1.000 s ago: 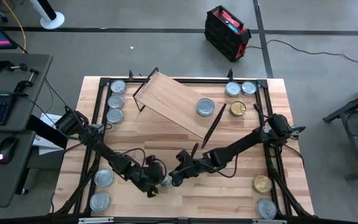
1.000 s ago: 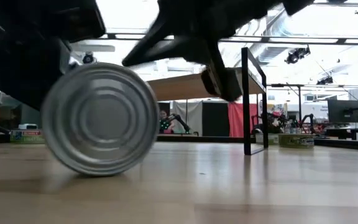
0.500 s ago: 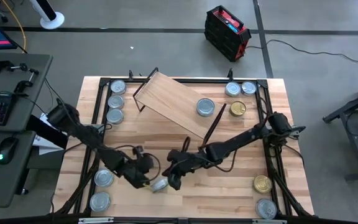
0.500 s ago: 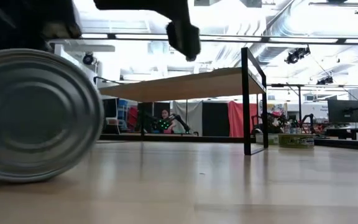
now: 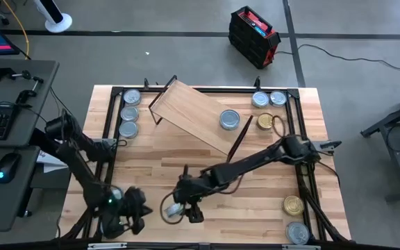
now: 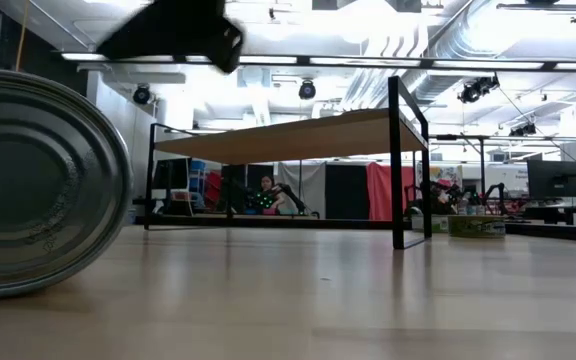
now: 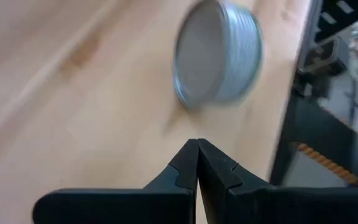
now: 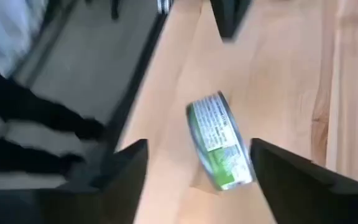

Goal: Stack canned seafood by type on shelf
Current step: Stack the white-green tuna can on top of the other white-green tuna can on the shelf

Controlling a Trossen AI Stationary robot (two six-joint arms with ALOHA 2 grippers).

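A silver tin with a green label [image 8: 220, 142] stands on its edge on the table near the near edge; it also shows in the high view [image 5: 173, 209] and large at the left of the low view [image 6: 28, 180]. My right gripper [image 8: 197, 163] is open, with this tin beyond its fingertips. My left gripper [image 7: 197, 147] is shut and empty by the near left corner [image 5: 133, 211], with the same tin [image 7: 218, 59] beyond its tips. The light-wood shelf [image 5: 196, 114] stands askew at the far middle, with one silver tin [image 5: 230, 119] on it.
Three silver tins [image 5: 128, 113] line the far left. Two silver tins [image 5: 268, 98] and a gold one [image 5: 265, 122] sit at the far right. A gold tin [image 5: 293, 205] and a silver one [image 5: 297, 232] sit near right. A black frame [image 5: 301, 139] rims the table.
My left gripper has drawn away from the tin on its edge, toward the table's near left corner. My right gripper has gone toward the near left and is now open short of that tin. The tin has stayed on its edge and shifted a little toward the near left.
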